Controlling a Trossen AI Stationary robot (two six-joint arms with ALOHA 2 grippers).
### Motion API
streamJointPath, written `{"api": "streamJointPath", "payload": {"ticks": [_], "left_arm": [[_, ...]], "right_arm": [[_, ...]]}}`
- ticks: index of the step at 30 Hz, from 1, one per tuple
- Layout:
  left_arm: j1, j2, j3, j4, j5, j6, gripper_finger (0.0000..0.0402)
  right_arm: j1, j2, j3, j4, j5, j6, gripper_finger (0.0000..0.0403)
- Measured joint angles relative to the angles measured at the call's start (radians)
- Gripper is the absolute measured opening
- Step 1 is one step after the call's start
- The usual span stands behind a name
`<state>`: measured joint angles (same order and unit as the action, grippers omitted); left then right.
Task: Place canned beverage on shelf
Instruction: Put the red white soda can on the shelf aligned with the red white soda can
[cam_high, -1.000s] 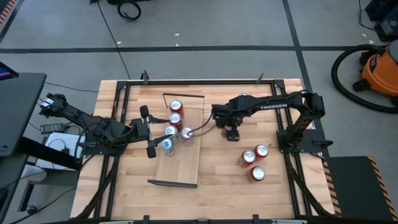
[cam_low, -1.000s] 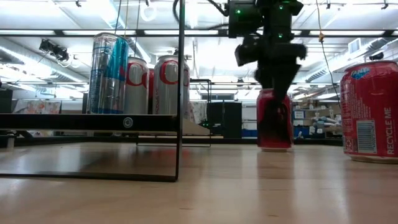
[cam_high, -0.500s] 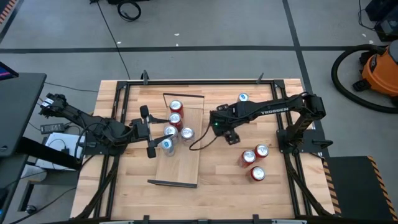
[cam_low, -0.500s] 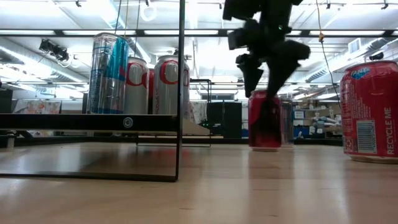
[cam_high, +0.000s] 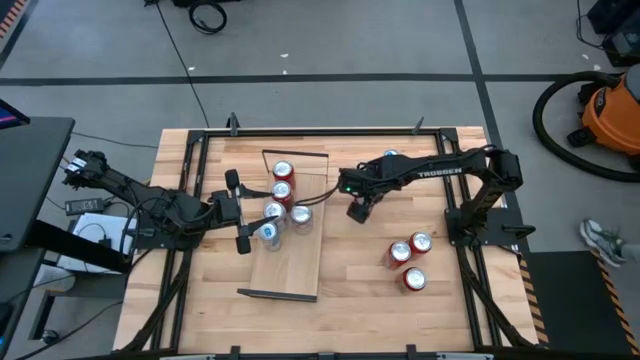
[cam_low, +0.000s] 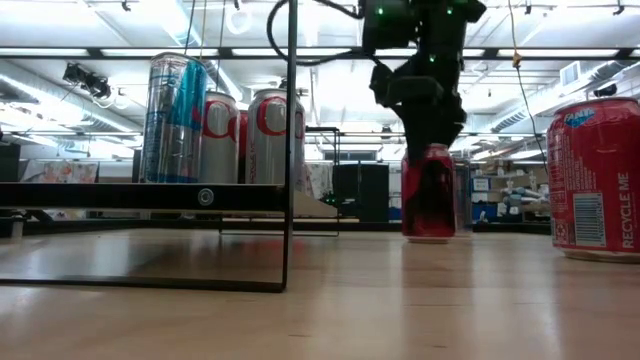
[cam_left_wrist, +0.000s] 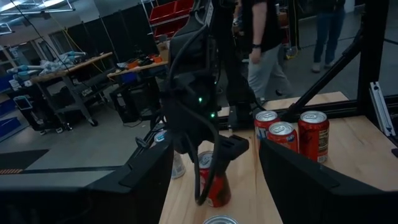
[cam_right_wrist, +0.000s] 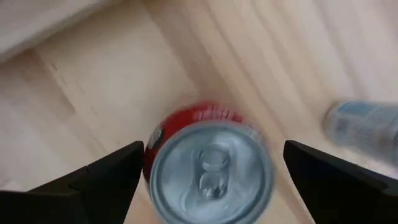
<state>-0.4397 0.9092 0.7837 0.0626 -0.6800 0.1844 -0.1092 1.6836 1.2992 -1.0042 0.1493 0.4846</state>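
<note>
The light-wood shelf (cam_high: 290, 265) lies left of the table's middle. Two red cans (cam_high: 282, 181), two silver cans (cam_high: 300, 215) and a blue-topped can (cam_high: 266, 233) stand upright on its far half. My right gripper (cam_high: 358, 207) hangs open, pointing down, over an upright red can (cam_right_wrist: 208, 168) that stands on the tabletop just right of the shelf. Its fingers (cam_right_wrist: 106, 180) stand on either side of the can's top without touching it. My left gripper (cam_high: 238, 212) waits open and level at the shelf's left side, beside the cans.
Three more red cans (cam_high: 408, 258) stand on the table's right part, and a blue-and-silver can (cam_high: 390, 156) stands beyond my right arm. The shelf's thin dark end rims (cam_high: 277, 294) stick up. Bare board is free on the shelf's near half. People move in the room behind.
My right gripper has shifted a little toward the shelf, tipping midway and then straightening over the red can. That can now stands slightly nearer the shelf than a second ago, still upright on the table.
</note>
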Motion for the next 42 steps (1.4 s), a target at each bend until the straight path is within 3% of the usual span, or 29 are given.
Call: {"api": "streamJointPath", "payload": {"ticks": [5,11,13,17,20,23,29,38,42], "left_arm": [[0.000,0.000,0.000,0.000,0.000,0.003,0.0249],[0.000,0.000,0.000,0.000,0.000,0.002,0.0249],[0.000,0.000,0.000,0.000,0.000,0.002,0.0249],[0.000,0.000,0.000,0.000,0.000,0.002,0.0249],[0.000,0.000,0.000,0.000,0.000,0.002,0.0249],[0.000,0.000,0.000,0.000,0.000,0.007,0.0249],[0.000,0.000,0.000,-0.002,0.000,0.008,0.0249],[0.000,0.000,0.000,-0.003,0.000,-0.005,0.0249],[0.000,0.000,0.000,-0.003,0.000,-0.013,0.0249]], "right_arm": [[-0.025,0.000,-0.044,0.045,-0.070,-0.005,0.0381],[-0.044,0.000,-0.052,0.050,-0.079,-0.069,0.0331],[-0.045,0.000,-0.052,0.052,-0.091,-0.182,0.0318],[-0.035,-0.001,-0.051,0.050,-0.118,-0.559,0.0318],[-0.012,-0.002,-0.051,0.044,-0.115,-0.847,0.0343],[0.005,0.001,-0.054,0.064,-0.064,-0.926,0.0380],[0.015,0.000,-0.020,0.059,-0.038,-0.776,0.0391],[0.014,0.000,0.020,0.021,-0.026,-0.146,0.0396],[-0.004,-0.001,-0.019,0.008,-0.029,-0.043,0.0395]]}}
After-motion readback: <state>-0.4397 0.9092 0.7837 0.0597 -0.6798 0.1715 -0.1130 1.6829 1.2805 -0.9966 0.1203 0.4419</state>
